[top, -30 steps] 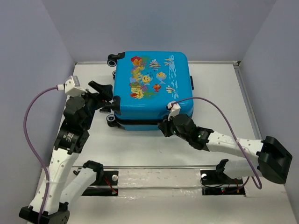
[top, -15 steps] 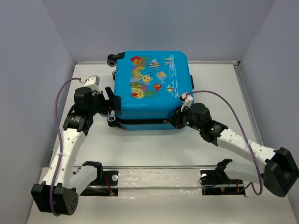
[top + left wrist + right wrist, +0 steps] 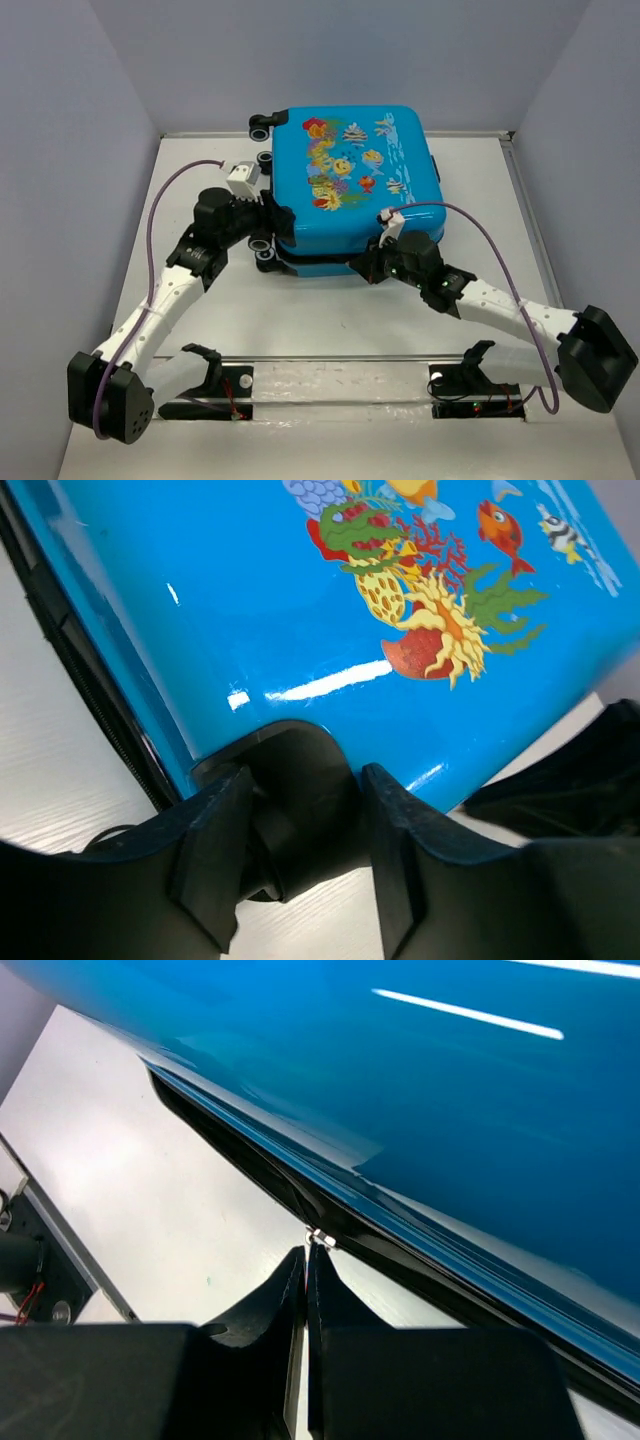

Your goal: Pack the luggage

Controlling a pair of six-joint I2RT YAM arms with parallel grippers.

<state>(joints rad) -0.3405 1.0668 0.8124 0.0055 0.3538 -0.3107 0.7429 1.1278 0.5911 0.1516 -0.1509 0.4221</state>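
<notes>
Bright blue hard-shell fish-print suitcase (image 3: 355,190) lies flat at the far middle of the white table (image 3: 300,320), right gripper (image 3: 307,1260) pressed together pinching the small metal zipper pull (image 3: 320,1239) on its near seam, left gripper (image 3: 300,850) spread, bracing the suitcase's left corner

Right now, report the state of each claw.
Left claw: open, fingers astride a black wheel housing at the luggage corner.
Right claw: shut on the small metal zipper pull at the seam.
</notes>
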